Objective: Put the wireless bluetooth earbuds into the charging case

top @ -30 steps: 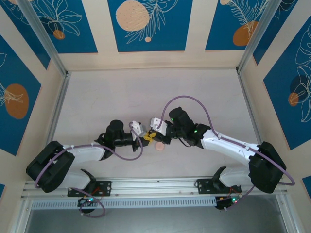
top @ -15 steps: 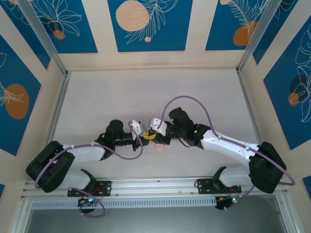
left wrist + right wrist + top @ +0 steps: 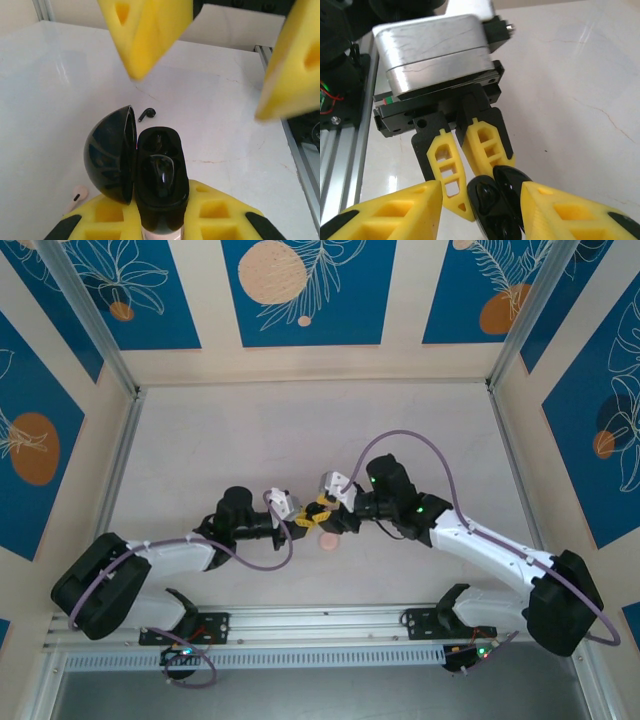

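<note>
My left gripper (image 3: 160,212) is shut on the black charging case (image 3: 150,150), held above the table with its lid swung open to the left. One black earbud (image 3: 161,176) sits in the case's nearer socket. A second black earbud (image 3: 146,114) lies on the table beyond the case. A pale pink earbud (image 3: 77,194) lies to the left, below it. My right gripper (image 3: 481,212) stands open with its yellow fingers (image 3: 147,30) on either side of the case top, nothing between the pads. In the top view both grippers (image 3: 300,523) (image 3: 322,510) meet at mid-table.
A pink round case (image 3: 328,542) lies on the white table (image 3: 300,430) just in front of the two grippers. Aluminium rails (image 3: 320,622) run along the near edge, and a rail (image 3: 300,150) borders the table at the right of the left wrist view.
The right arm has risen a little, its gripper still over the case. The left arm has held the case nearly still.
</note>
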You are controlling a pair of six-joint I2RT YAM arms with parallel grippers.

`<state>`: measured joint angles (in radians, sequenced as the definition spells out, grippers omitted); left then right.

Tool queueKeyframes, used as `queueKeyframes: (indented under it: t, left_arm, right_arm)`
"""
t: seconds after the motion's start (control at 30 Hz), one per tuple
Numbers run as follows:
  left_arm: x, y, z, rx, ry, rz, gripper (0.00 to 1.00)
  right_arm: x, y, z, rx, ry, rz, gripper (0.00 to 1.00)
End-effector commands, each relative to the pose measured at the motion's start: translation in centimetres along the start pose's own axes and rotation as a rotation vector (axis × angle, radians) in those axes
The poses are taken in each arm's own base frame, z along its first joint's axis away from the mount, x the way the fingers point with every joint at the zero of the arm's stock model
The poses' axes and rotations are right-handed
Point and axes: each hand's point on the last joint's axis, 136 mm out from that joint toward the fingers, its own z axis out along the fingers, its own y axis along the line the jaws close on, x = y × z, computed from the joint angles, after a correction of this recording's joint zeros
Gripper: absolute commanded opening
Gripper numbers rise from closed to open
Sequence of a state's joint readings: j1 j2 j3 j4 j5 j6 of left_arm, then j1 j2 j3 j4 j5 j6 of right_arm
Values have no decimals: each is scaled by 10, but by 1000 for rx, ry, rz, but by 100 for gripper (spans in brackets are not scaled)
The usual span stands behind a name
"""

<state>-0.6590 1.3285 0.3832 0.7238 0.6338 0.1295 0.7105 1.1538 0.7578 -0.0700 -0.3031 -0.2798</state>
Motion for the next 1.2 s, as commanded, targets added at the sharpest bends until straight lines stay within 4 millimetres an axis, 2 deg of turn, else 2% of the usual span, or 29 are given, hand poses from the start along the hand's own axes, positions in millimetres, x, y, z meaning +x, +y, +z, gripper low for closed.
queueKeyframes:
  t: [0.0, 0.13, 0.23, 0.3, 0.37, 0.57, 0.67, 0.77, 0.87, 1.17]
  left_arm:
    - [-2, -4, -3, -2, -11, 69, 10]
    - [3, -4, -4, -4, 10, 72, 10]
    - [6, -4, -6, -15, 27, 78, 10]
    - [9, -3, -7, -24, 41, 83, 10]
    - [12, -3, -8, -25, 59, 85, 10]
    - [13, -5, -11, -27, 73, 91, 10]
    - [13, -6, -12, -28, 76, 92, 10]
    - [13, -6, -13, -29, 80, 92, 10]
    - [13, -6, -14, -32, 81, 91, 10]
    - [13, -6, -13, -29, 86, 92, 10]
  right_arm:
    - [-12, 13, -14, -105, -48, 109, 45]
    - [-12, 4, -26, -121, -51, 228, 46]
    - [1, -11, -32, -75, 0, 342, 46]
    - [17, -25, -34, -8, 69, 448, 45]
    - [42, -42, -36, 82, 161, 587, 45]
    - [116, -76, -55, 292, 425, 965, 44]
    - [148, -83, -61, 347, 538, 1082, 44]
    - [170, -84, -62, 381, 627, 1154, 45]
    - [183, -82, -64, 407, 680, 1197, 45]
    - [204, -78, -66, 422, 737, 1282, 45]
